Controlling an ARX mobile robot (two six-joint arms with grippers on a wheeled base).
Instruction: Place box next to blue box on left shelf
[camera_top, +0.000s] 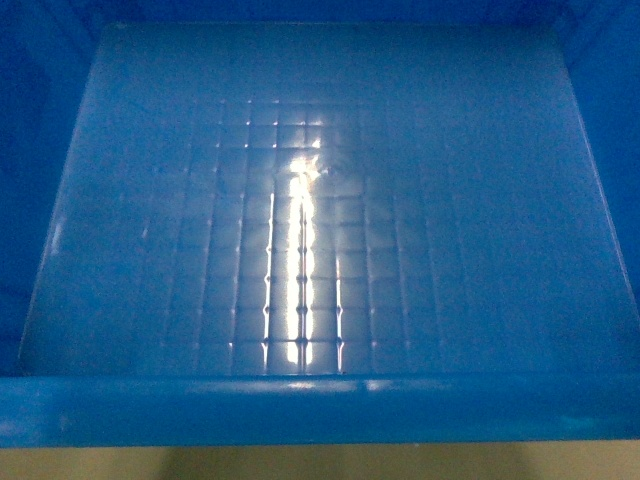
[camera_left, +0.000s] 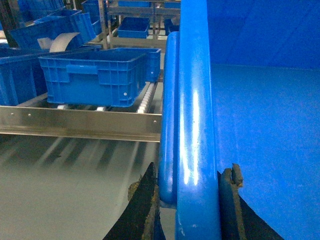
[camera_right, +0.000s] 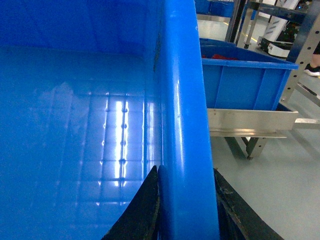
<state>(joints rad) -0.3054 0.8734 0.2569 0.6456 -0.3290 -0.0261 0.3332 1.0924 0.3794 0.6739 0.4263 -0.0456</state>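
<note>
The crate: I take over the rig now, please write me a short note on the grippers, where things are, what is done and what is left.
Left gripper: shut on the crate's left rim.
Right gripper: shut on its right rim.
Crate: empty, held between both arms in front of the roller shelf.
Blue box: already sits on the shelf rollers.
Done: crate picked up.
Left: set the crate on the rollers beside the blue box, then release.

Blue crate (camera_left: 95, 75) on roller shelf (camera_left: 80, 122)

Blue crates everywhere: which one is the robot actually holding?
The big empty crate that fills the head view. Black fingers pinch its rim on both sides; the other crate sits untouched on the roller shelf.
</note>
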